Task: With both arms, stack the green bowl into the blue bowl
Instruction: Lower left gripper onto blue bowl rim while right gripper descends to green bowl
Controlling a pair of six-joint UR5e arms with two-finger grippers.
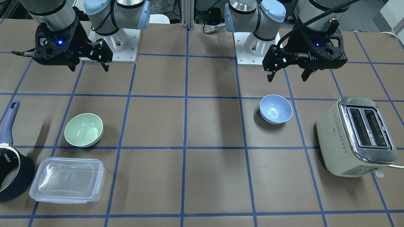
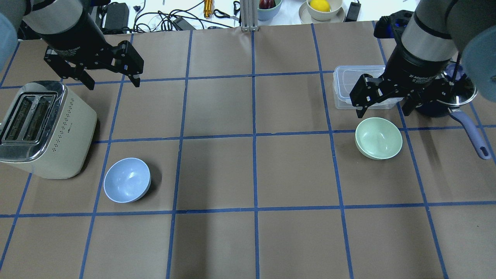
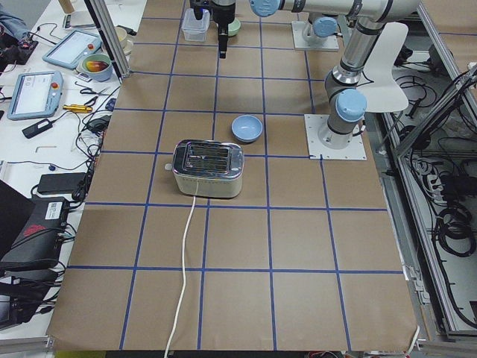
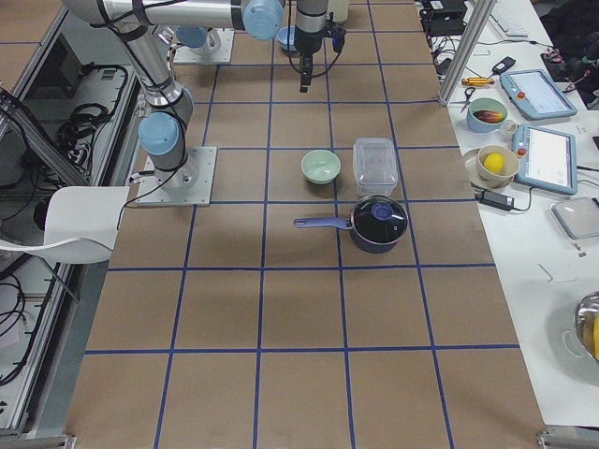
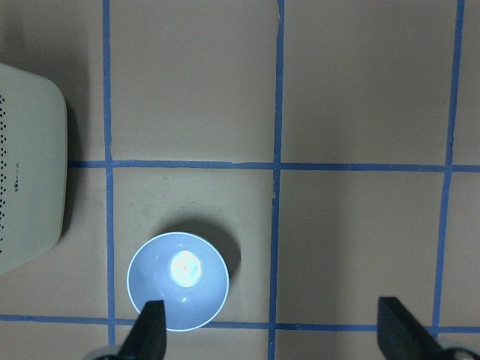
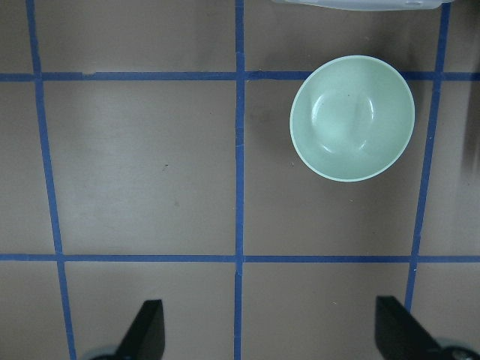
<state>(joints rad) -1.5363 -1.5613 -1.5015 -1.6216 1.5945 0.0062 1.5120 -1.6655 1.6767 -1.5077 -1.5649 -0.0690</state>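
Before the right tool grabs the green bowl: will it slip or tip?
Probably stiff and light: the green bowl looks like smooth plastic. That glossy surface may let a rim pinch slide. Its walls curve to a narrower base, so a push could rock it.

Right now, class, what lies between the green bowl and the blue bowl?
Nothing: between the green bowl and the blue bowl the table is bare, crossed only by blue tape lines, as the overhead view shows.

Left bowl [image 2: 127, 180] near toaster [image 2: 42, 128] (right bowl [image 2: 378, 138] near container [image 2: 347, 87]).
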